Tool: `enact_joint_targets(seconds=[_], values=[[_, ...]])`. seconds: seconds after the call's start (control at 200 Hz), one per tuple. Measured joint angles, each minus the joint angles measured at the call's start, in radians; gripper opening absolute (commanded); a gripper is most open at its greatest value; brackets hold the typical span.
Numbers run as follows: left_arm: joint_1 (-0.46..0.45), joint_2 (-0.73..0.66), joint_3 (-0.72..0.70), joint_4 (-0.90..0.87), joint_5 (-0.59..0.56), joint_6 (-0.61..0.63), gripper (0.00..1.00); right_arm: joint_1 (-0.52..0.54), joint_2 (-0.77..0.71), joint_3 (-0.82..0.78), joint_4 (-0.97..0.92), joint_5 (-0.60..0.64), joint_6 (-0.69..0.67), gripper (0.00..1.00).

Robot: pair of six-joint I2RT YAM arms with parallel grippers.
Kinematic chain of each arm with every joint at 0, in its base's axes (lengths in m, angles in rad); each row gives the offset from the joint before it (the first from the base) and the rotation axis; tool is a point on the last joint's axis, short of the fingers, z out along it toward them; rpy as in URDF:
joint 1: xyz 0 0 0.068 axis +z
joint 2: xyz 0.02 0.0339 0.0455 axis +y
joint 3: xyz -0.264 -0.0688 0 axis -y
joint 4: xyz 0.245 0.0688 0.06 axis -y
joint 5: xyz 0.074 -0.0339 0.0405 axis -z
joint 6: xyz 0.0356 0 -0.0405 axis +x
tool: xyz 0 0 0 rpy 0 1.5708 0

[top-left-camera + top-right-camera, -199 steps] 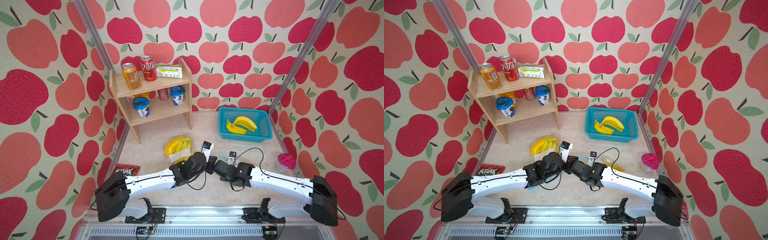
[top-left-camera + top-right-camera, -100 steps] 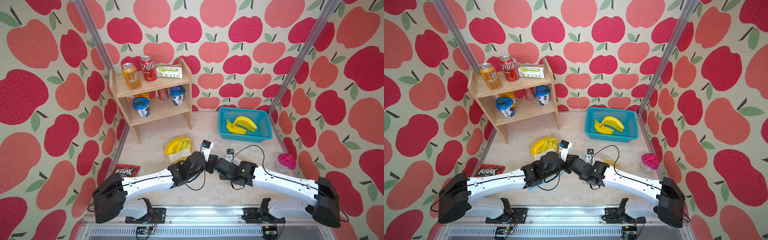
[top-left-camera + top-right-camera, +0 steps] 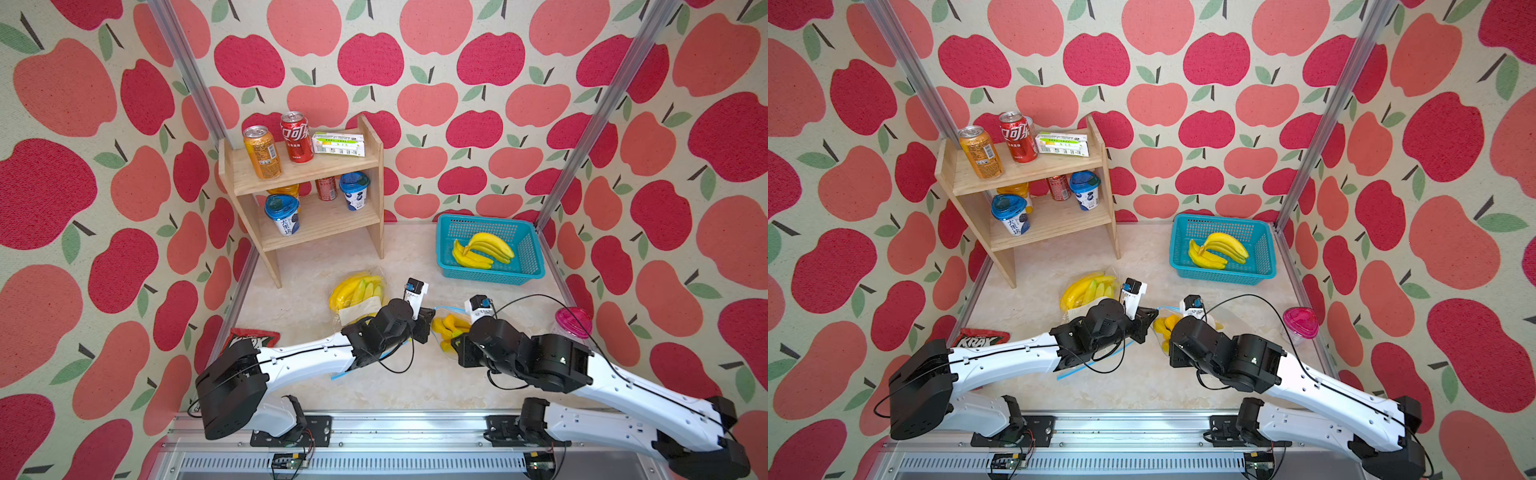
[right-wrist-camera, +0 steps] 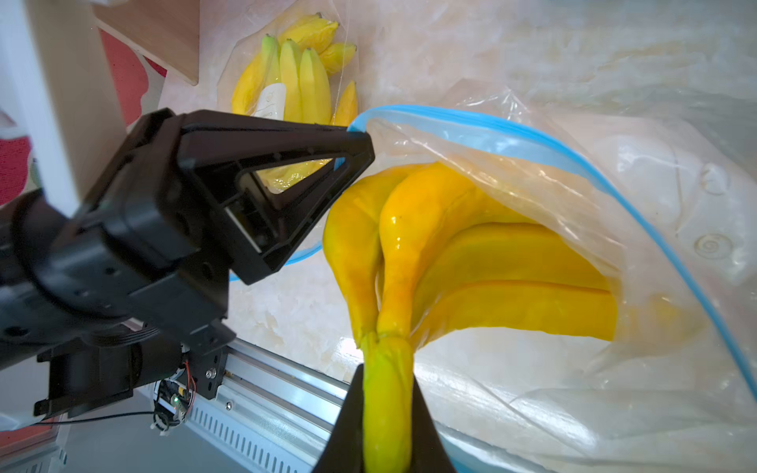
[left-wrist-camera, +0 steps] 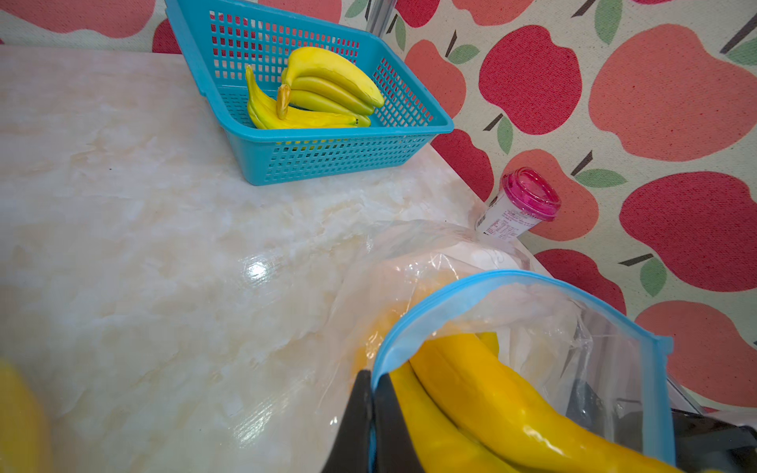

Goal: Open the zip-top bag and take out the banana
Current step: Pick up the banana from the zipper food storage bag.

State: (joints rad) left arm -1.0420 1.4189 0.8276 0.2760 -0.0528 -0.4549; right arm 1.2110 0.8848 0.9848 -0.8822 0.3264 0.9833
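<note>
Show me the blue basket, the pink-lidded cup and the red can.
blue basket (image 5: 327, 157): left wrist view, on its front wall.
pink-lidded cup (image 5: 531, 194): left wrist view, on its lid.
red can (image 3: 296, 139): in a top view, on its labelled side.

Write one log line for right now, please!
bag: open | banana: partly inside | left gripper: shut on bag rim | right gripper: shut on banana stem
</note>
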Motion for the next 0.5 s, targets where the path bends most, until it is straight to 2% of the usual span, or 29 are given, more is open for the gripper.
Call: enact_joint_targets(seconds=[0.11, 0.265, 0.37, 0.5], values=[[0.005, 0.028, 0.03, -0.004, 0.001, 0.001, 0.07, 0.0, -0.063, 0.01, -0.013, -0.012, -0.025, 0.04], [0.032, 0.037, 0.034, -0.002, 0.02, -0.003, 0.07, 0.0, -0.236, 0.008, 0.006, -0.003, -0.049, 0.02], [0.053, 0.037, 0.033, 0.006, 0.03, -0.004, 0.07, 0.0, -0.332, -0.027, 0.07, 0.004, -0.066, 0.03], [0.063, 0.037, 0.03, 0.011, 0.043, -0.004, 0.07, -0.001, -0.372, -0.107, 0.169, 0.025, -0.113, 0.02]])
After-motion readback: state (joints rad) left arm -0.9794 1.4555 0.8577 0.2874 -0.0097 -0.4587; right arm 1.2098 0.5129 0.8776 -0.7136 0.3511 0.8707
